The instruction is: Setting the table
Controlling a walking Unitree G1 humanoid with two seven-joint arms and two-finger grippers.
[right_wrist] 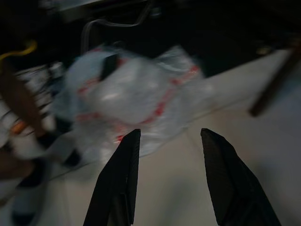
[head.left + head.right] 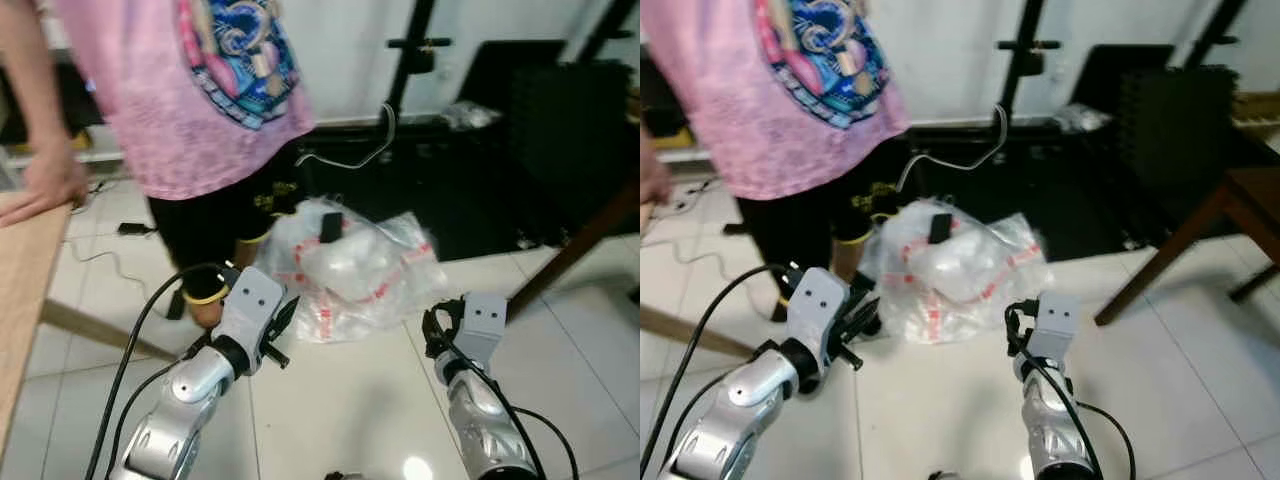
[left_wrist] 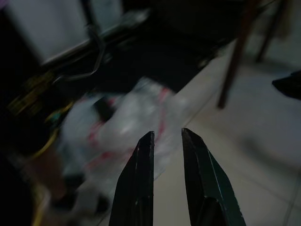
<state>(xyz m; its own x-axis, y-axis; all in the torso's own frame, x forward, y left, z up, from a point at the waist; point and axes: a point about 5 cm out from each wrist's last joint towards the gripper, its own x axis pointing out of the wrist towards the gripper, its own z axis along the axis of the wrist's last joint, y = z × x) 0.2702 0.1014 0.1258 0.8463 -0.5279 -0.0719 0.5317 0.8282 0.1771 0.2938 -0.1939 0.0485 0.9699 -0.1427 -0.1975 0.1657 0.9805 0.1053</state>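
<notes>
Hovering both pincers empty over white tiled floor [image 2: 350,400]: left pincer [image 3: 167,141] nearly clenched, right pincer [image 1: 169,141] released. Risking snagging crumpled clear plastic bag [image 2: 350,265] or bumping person in pink shirt [image 2: 190,100] beside light wooden worktop [image 2: 20,270].

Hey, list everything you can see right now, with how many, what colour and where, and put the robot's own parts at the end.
plastic bag: one, clear with red print, on the floor ahead of both grippers
black mat: one, black, on the floor behind the bag, by the wall
wooden table: one, light wood, at the robot's left
wooden legs: two, dark brown, slanting at the right, furniture unclear
floor tiles: white, glossy, underfoot
person: one, pink printed shirt, black trousers, standing beside the table, hand on its edge
left gripper: one, black fingers slightly apart, holding nothing, raised over the floor
right gripper: one, black fingers wide apart, holding nothing, aimed at the bag
</notes>
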